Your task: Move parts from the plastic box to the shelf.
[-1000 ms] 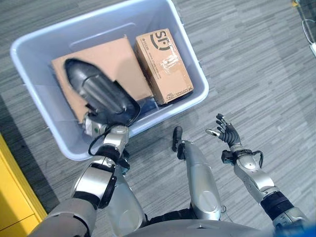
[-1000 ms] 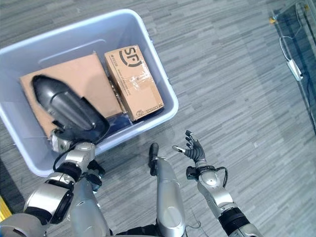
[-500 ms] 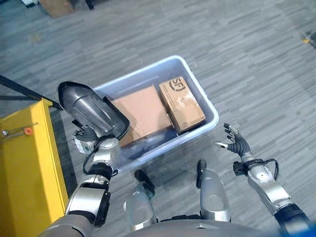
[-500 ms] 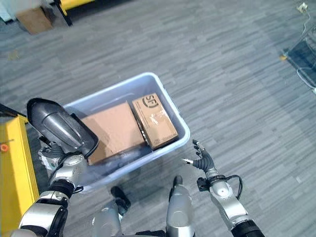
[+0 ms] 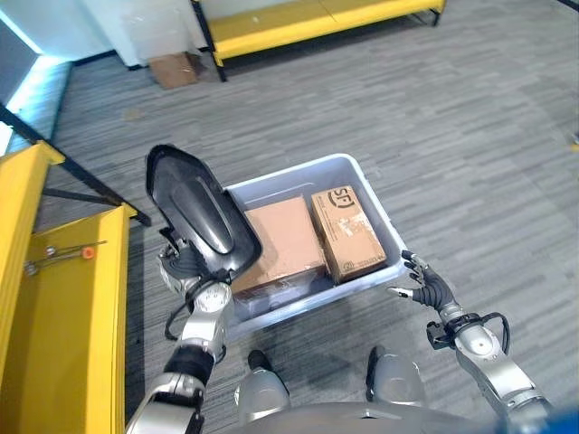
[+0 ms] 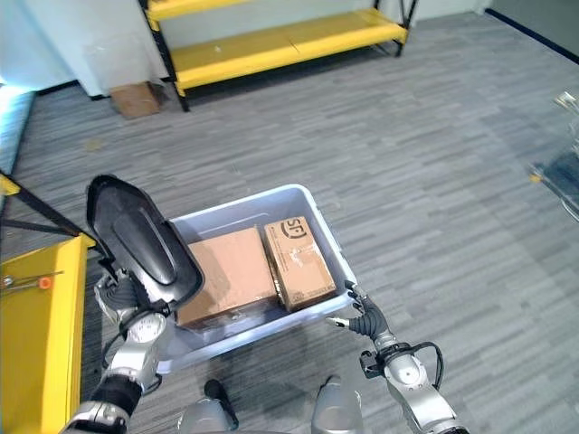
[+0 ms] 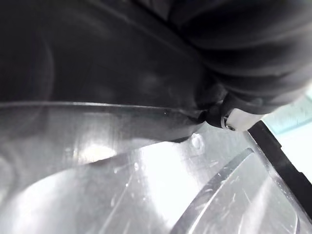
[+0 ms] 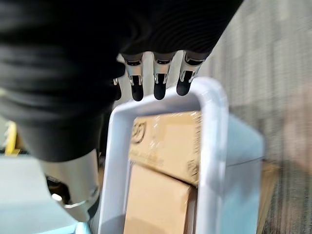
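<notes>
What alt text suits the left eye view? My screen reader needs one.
The robot's left hand holds a dark curved panel upright over a pale plastic box containing two cardboard boxes. Its right hand hovers open by the box's corner; a yellow shelf stands to the left.

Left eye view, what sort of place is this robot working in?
Probably a warehouse or workshop storeroom: yellow shelves with black frames, grey plank-pattern floor, and a plastic box of cardboard boxes.

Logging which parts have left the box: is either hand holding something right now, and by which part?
The left hand holds the dark shell-shaped part upright by its lower end, beside the plastic box. The right hand is open and empty.
</notes>
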Controlling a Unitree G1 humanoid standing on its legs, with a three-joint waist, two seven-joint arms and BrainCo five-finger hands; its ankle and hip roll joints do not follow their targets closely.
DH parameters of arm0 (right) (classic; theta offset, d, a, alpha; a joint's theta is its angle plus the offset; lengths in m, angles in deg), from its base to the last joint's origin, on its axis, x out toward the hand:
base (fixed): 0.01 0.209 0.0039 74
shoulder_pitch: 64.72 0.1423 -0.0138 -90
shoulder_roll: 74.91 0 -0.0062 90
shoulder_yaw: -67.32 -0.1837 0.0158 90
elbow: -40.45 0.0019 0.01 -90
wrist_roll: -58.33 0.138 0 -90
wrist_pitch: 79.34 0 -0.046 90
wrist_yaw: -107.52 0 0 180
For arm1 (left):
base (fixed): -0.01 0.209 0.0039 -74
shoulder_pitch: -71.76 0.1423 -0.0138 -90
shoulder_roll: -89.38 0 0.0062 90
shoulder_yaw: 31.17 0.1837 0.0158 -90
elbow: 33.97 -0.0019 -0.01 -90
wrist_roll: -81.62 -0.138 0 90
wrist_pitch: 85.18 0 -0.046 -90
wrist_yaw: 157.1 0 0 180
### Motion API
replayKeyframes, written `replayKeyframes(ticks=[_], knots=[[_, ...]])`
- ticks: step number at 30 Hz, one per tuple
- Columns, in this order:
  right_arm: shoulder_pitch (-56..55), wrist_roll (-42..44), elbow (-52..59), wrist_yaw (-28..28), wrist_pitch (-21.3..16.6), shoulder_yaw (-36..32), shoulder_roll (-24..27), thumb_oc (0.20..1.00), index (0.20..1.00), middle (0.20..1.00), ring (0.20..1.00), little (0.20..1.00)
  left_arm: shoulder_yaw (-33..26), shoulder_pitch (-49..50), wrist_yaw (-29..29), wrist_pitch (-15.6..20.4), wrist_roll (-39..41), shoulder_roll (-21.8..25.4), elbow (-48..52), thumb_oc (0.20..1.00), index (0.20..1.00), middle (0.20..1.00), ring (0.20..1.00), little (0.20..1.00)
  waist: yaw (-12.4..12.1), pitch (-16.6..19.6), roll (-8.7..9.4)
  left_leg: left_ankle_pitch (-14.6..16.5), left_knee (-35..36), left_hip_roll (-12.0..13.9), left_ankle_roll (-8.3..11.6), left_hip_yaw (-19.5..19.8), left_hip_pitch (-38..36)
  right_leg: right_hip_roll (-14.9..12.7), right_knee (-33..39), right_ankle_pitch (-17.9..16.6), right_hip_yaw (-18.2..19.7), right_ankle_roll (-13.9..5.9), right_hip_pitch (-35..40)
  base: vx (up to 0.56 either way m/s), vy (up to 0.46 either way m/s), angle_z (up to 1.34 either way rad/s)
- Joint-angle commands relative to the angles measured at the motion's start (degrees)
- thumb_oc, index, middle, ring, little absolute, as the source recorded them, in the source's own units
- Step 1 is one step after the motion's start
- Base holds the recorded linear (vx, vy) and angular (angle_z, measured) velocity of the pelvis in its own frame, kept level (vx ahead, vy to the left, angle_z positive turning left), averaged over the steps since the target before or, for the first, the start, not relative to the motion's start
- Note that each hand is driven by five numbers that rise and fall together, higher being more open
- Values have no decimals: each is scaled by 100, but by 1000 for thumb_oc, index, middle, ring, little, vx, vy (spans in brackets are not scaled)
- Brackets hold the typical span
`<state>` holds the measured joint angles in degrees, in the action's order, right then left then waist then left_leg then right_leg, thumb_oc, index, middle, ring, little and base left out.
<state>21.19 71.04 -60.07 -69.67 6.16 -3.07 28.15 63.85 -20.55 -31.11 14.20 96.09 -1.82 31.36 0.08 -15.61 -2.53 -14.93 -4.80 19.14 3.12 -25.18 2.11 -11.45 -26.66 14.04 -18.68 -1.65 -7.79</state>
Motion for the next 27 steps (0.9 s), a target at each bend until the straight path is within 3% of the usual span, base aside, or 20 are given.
replayKeyframes(ticks=[1, 4, 5, 6, 9, 11, 13, 15, 18, 27], knots=[[157, -137, 351, -213, -231, 48, -221, 1000, 1000, 1000, 1000, 1000, -300, -643, 183, 515, -390, 625, 182, 200, 200, 200, 200, 200, 141, -166, 217, 629, -687, 418, 897, 369, 194, 207, 1525, -470, -570, -258, 973, 46, -131, 46], [32, 30, 567, -133, -140, 108, -162, 1000, 1000, 1000, 1000, 1000, -237, -444, 429, 551, -507, 640, 368, 200, 200, 200, 200, 200, 188, -76, 245, 177, -694, 756, 1033, -172, 239, 189, 1862, -690, -926, -270, 1128, -50, -124, 93], [9, 63, 609, -119, -122, 110, -148, 1000, 1000, 1000, 1000, 1000, -228, -428, 452, 550, -538, 639, 393, 200, 200, 200, 200, 200, 207, -58, 251, 196, -786, 793, 1028, -236, 260, 182, 1900, -713, -985, -268, 1143, -83, -95, 127], [-8, 99, 647, -132, -122, 115, -135, 1000, 1000, 1000, 1000, 1000, -221, -417, 440, 553, -577, 640, 414, 200, 200, 200, 200, 200, 218, -42, 263, 247, -906, 825, 1015, -316, 264, 168, 1927, -728, -1048, -264, 1155, -130, -30, 100], [290, 291, 766, -13, 94, 164, -123, 1000, 1000, 1000, 1000, 1000, -257, -405, 688, 522, -549, 751, 656, 200, 200, 200, 200, 200, 128, 41, 310, 963, -2216, 592, 801, -329, 196, 150, 1729, -537, -1098, -132, 952, -235, 80, 70], [378, 382, 768, 27, 150, 123, -145, 1000, 1000, 1000, 1000, 1000, -271, -357, 845, 526, -619, 815, 743, 200, 200, 200, 200, 200, 88, 140, 293, 1098, -2310, 435, 751, -302, 103, 158, 1658, -511, -1117, -112, 871, -150, 182, 26], [354, 395, 751, 29, 127, 97, -179, 1000, 1000, 1000, 1000, 1000, -263, -311, 1018, 500, -593, 846, 789, 200, 200, 200, 200, 200, 83, 226, 249, 1177, -2021, 294, 697, -335, -34, 95, 1712, -626, -1192, -187, 842, -77, 181, 51], [305, 409, 720, 103, 134, 72, -303, 1000, 1000, 1000, 1000, 1000, -206, -197, 1219, 530, -645, 897, 843, 200, 200, 200, 200, 200, 70, 362, 162, 1335, -1169, -5, 577, -436, -448, -138, 1723, -899, -1338, -385, 799, -88, 354, 72], [295, 395, 684, 115, 136, 80, -396, 1000, 1000, 1000, 1000, 1000, -171, -120, 1312, 576, -784, 973, 941, 200, 200, 200, 200, 200, 24, 445, 150, 1545, -725, -210, 459, -427, -594, -339, 1740, -1062, -1343, -539, 770, -83, 295, 76], [352, 378, 1000, -365, 249, 219, -510, 1000, 1000, 1000, 1000, 1000, -254, 163, 1527, 389, -1108, 1165, 1624, 200, 200, 200, 200, 200, -310, 480, 103, 1602, -207, -647, 264, -163, -620, -580, 1915, -1271, -1396, -880, 994, -126, 259, 64]])
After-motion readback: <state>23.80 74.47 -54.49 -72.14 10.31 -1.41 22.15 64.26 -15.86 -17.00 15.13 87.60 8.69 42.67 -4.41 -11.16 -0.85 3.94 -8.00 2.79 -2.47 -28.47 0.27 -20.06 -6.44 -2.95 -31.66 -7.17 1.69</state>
